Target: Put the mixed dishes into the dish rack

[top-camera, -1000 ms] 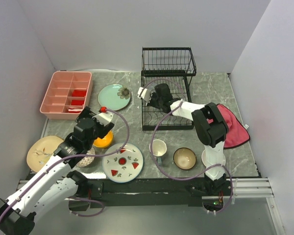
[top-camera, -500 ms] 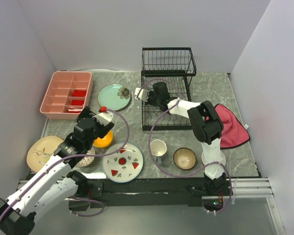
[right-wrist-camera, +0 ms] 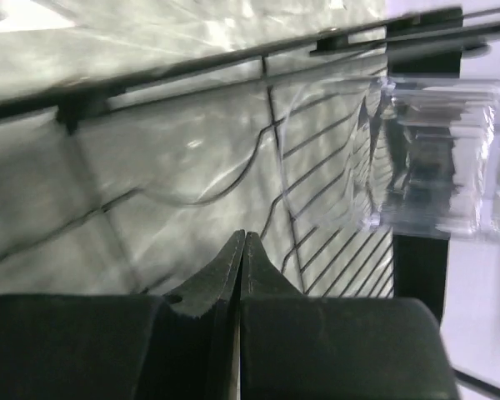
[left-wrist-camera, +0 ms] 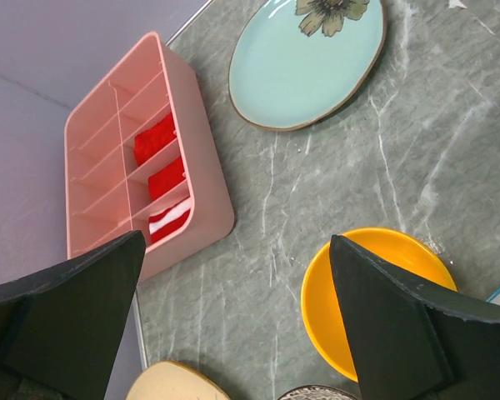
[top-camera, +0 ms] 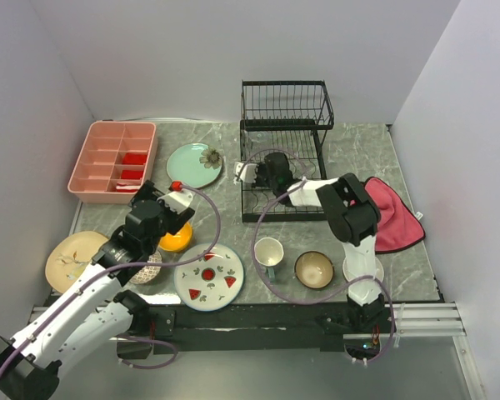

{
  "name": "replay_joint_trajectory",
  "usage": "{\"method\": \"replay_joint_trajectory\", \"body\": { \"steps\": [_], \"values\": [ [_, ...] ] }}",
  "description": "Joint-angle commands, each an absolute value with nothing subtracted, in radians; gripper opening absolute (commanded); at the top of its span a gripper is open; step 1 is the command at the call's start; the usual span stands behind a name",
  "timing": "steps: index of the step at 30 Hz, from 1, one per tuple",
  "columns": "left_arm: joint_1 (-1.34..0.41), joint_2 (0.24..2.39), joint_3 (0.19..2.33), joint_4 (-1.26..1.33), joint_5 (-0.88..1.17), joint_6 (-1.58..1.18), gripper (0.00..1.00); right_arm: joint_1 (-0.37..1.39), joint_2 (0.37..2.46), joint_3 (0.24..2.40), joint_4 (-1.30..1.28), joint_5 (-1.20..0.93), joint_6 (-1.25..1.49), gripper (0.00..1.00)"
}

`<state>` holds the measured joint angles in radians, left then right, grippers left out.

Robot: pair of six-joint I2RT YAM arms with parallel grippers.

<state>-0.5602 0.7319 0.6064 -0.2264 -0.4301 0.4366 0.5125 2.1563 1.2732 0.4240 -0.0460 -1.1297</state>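
The black wire dish rack (top-camera: 285, 108) stands at the back. My right gripper (top-camera: 252, 173) is shut and empty, low at the rack's left side; in the right wrist view (right-wrist-camera: 243, 237) a clear glass (right-wrist-camera: 433, 158) lies on the rack wires (right-wrist-camera: 333, 250) ahead of it. My left gripper (top-camera: 177, 200) is open and empty above the orange bowl (top-camera: 175, 240), also in the left wrist view (left-wrist-camera: 375, 300). On the table are the mint floral plate (top-camera: 194, 165), watermelon plate (top-camera: 208, 277), tan plate (top-camera: 73, 258), patterned bowl (top-camera: 146, 271), white mug (top-camera: 269, 252), brown bowl (top-camera: 314, 269) and white bowl (top-camera: 362, 271).
A pink compartment tray (top-camera: 112, 158) with red items sits at the back left, also in the left wrist view (left-wrist-camera: 133, 183). A red cloth (top-camera: 396, 217) lies right of the rack. White walls close in three sides.
My right gripper has shifted a little nearer along the rack's left side and its elbow has swung left. The left arm has not moved.
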Motion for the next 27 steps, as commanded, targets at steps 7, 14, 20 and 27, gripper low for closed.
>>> {"method": "replay_joint_trajectory", "body": {
  "steps": [7,14,20,27],
  "values": [
    [-0.6,0.667,0.801,-0.431,0.136,0.503,0.99,0.548,1.533,1.129,-0.085,-0.09,-0.751,0.45],
    [-0.615,0.764,0.825,-0.433,0.423,0.381,0.93,0.499,1.298,1.108,-0.504,-0.022,-0.278,0.61],
    [-0.759,0.827,0.775,-0.282,0.354,-0.05,0.85,0.312,1.123,1.02,-0.584,-0.063,-0.091,0.71],
    [-0.935,0.925,0.687,-0.158,0.361,-0.1,0.83,0.298,0.983,0.963,-0.732,-0.354,-0.328,0.33]
  ]
}}
